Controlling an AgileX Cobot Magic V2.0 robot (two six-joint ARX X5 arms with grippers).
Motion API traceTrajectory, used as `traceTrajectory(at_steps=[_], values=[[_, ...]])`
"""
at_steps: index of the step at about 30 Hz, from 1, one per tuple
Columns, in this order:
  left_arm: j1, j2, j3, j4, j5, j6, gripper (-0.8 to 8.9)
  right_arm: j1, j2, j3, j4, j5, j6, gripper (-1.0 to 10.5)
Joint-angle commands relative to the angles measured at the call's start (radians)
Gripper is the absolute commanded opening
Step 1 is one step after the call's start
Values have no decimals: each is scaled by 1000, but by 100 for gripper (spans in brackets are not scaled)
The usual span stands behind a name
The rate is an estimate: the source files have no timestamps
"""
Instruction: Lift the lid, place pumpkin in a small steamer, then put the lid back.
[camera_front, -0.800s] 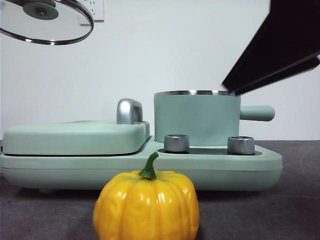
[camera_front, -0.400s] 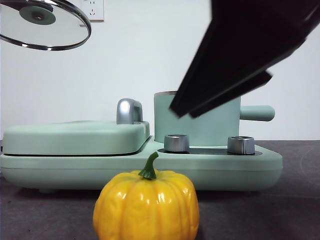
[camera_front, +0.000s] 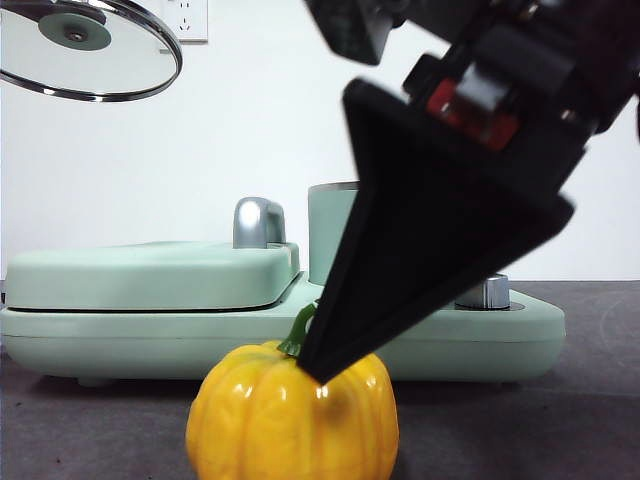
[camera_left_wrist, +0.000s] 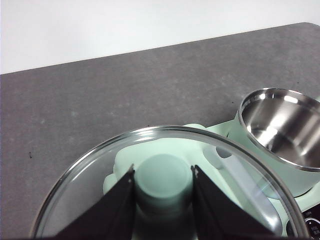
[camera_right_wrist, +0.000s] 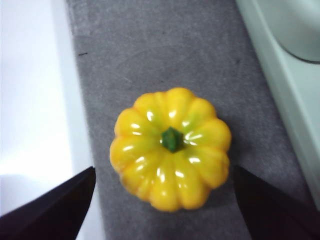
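The lid, clear glass with a steel rim, hangs tilted high at the left. My left gripper is shut on its mint-green knob. The small steamer stands uncovered, showing its steel inside; in the front view the dark arm hides most of the steamer. The yellow pumpkin sits on the grey table in front of the appliance. My right gripper hovers just above the pumpkin, open wide, one jaw on each side. In the front view the right gripper's tip is by the green stem.
A wide flat mint-green grill cover with a steel handle lies left of the pot on the shared base. A steel dial shows on the base. The table's edge runs close beside the pumpkin.
The right arm has swung down from the upper right to just over the pumpkin, now covering most of the pot. The lid barely shifted.
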Motion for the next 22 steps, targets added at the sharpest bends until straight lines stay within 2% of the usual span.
traceTrajectory(at_steps=[1,10,15,22], values=[[-2,-1,18,29,-1,0,16,19,36,16,31,3,9,443],[-2,-1,18,29,-2,3,16,21,117,16,67,2,11,441],[-2,-1,18,29,-1,7,16,26,122,21,55,-1,39,329],[-2,-1,18,29,-2,7,16,23,48,147,-179,26,112,329]])
